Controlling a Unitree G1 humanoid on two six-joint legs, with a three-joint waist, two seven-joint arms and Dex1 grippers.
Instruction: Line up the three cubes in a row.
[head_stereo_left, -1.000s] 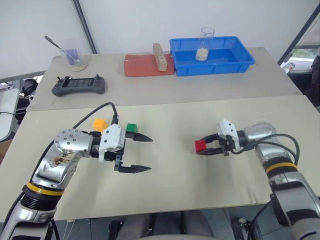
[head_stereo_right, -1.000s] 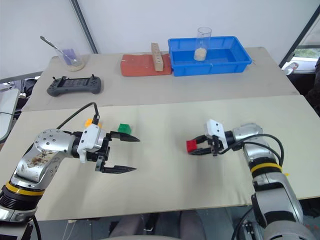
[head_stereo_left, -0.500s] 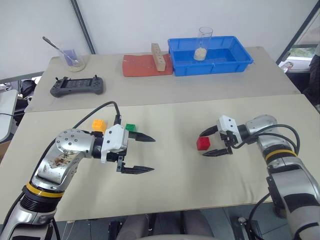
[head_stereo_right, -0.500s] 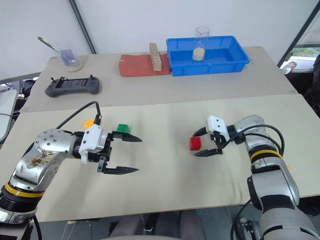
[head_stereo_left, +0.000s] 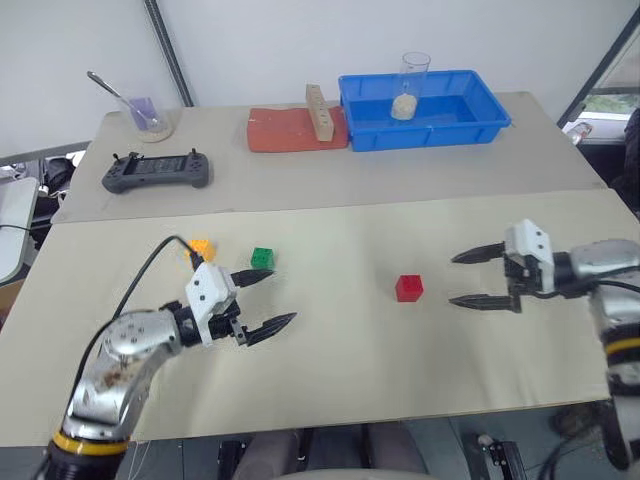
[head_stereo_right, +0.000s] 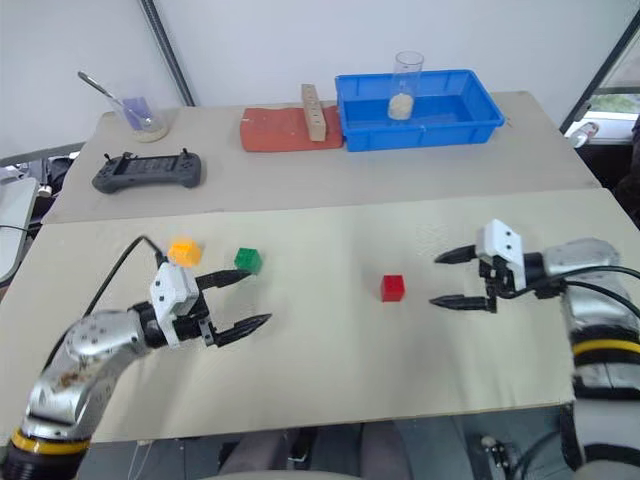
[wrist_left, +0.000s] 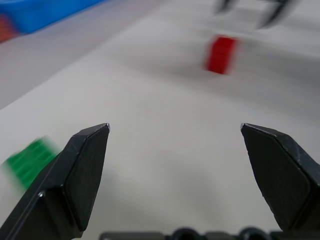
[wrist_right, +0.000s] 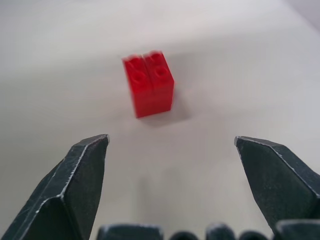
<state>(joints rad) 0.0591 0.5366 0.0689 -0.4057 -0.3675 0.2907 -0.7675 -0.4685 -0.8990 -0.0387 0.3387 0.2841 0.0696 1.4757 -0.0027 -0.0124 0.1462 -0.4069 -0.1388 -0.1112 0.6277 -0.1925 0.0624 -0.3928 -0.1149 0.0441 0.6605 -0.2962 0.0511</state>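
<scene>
My left gripper (head_stereo_left: 268, 301) hangs nearest me, jaws spread and empty, pointing toward the small red studded plastic cube (head_stereo_left: 408, 288) on the beige table (head_stereo_left: 340, 360). That red cube sits alone mid-table; my right gripper (head_stereo_left: 467, 279) is just to its right, jaws wide, holding nothing. Left of the red cube and slightly farther back stands the small green studded cube (head_stereo_left: 263, 258), and beyond it leftward the orange-yellow studded cube (head_stereo_left: 201, 247). Well behind the red cube rests a blue plastic tray (head_stereo_left: 424, 130).

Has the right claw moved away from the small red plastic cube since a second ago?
Yes. The right claw let go and backed off to the robot's right; the small red plastic cube sits free on the table.
</scene>
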